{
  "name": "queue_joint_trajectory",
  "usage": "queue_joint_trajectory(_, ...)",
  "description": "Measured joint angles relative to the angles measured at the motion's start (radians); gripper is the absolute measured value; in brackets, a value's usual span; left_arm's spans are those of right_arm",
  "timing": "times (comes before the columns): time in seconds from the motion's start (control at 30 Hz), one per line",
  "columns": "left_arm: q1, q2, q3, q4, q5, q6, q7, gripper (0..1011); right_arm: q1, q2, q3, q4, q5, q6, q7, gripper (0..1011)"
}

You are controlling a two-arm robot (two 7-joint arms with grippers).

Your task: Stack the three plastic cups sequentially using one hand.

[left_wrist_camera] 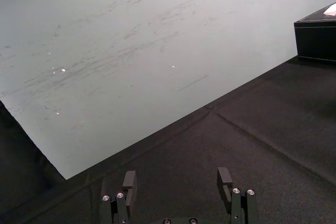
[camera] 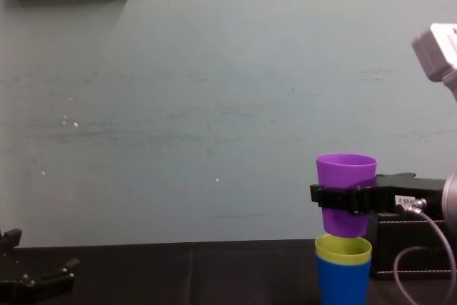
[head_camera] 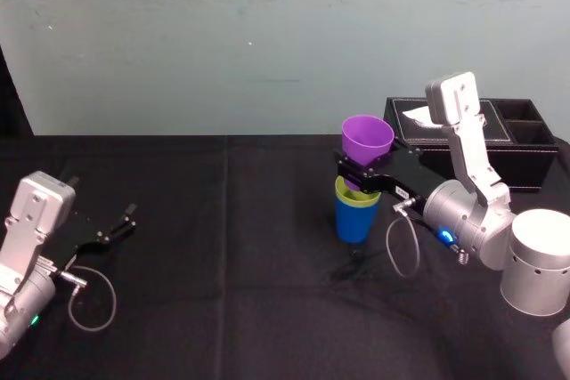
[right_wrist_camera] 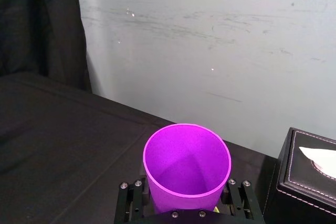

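Here the right claw [head_camera: 359,175] holds purple cup [head_camera: 367,138] above yellow-green cup [head_camera: 354,195] nested in blue cup [head_camera: 356,222]; left claw [head_camera: 119,223] rests wide.

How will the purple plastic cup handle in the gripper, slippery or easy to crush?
The smooth, tapered purple plastic cup looks light and thin-walled, so the right gripper, shut around its middle, could probably flex it. Its glossy wall widens upward, so slipping down seems unlikely. The left gripper lies open at far left.
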Motion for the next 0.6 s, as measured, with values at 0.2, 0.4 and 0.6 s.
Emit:
queue_joint_trajectory(0.2, 0.0, 0.0, 0.0, 0.0, 0.0, 0.0, 0.0, 1000, 0.009, -0.008, -0.003, 0.027, -0.007, -0.014, -0.005, 724)
queue_joint_trajectory(0.4, 0.0, 0.0, 0.0, 0.0, 0.0, 0.0, 0.0, 1000, 0.015, -0.014, -0.004, 0.049, -0.015, -0.023, -0.008, 724)
queue_joint_trajectory(0.6, 0.0, 0.0, 0.0, 0.0, 0.0, 0.0, 0.0, 1000, 0.018, -0.021, -0.005, 0.072, -0.018, -0.03, -0.008, 724)
